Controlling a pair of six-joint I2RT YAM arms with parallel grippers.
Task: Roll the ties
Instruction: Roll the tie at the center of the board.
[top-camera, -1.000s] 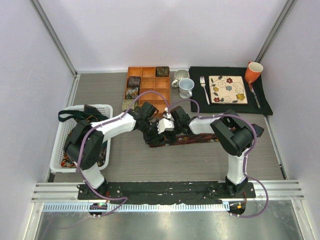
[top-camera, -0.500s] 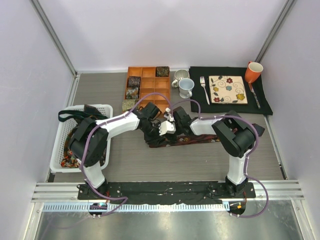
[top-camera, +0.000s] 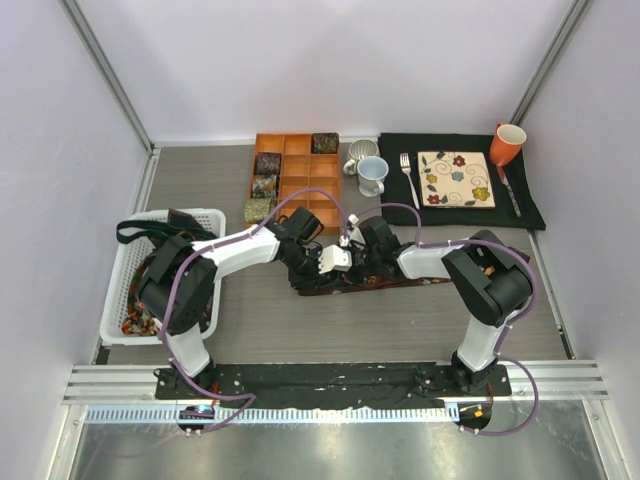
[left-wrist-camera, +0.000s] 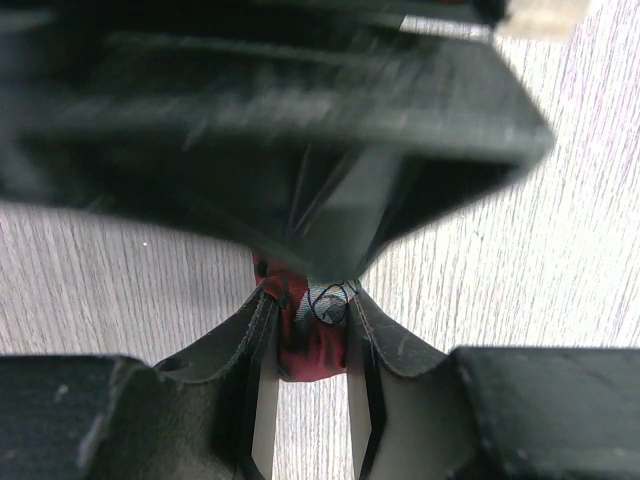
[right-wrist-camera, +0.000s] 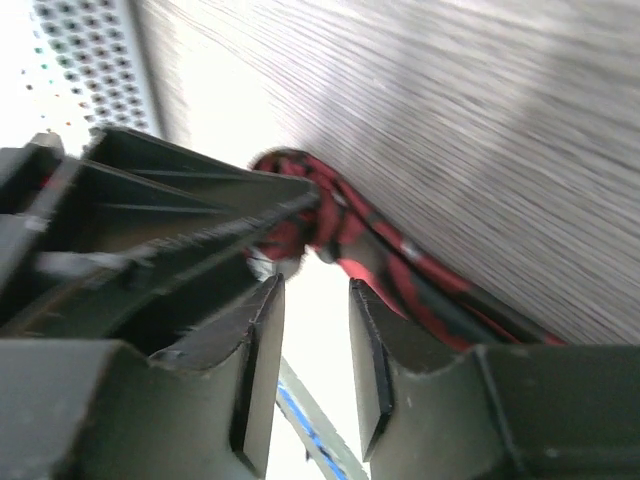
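Two arms meeting mid-table (top-camera: 250, 330), and that wood-grain top is the biggest thing out here. Far left, the white basket (top-camera: 128, 262) with loose ties (top-camera: 135, 322) heaped inside and one dark tie (top-camera: 150, 228) draped over its back rim. Back right, the black placemat (top-camera: 395, 150) carrying a flowered plate (top-camera: 456, 180), an orange mug (top-camera: 506, 143), a fork (top-camera: 408, 178) and a knife (top-camera: 510, 192).

Beside it at the back centre is the orange tray (top-camera: 298, 168), with rolled ties in it: one in the back right compartment (top-camera: 324, 143) and a column down the left side (top-camera: 268, 162). Two pale mugs (top-camera: 370, 172) stand between tray and placemat.

Now the action: the maroon tie (top-camera: 390, 282) lies flat across the middle of the table, stretching out to the right, and its left end is wound into a small roll. My left gripper (left-wrist-camera: 310, 325) has that roll, a red bundle with a pale print, pinched between both fingers (left-wrist-camera: 262, 380), jaws pressed against the fabric on either side. My right gripper (right-wrist-camera: 315, 300) is nose to nose with it, jaws parted, daylight between the pads (right-wrist-camera: 262, 360), nothing in them. From the right wrist, the red roll sits just past my fingertips, touching the left gripper's dark finger, with the flat tail trailing off down to the right.
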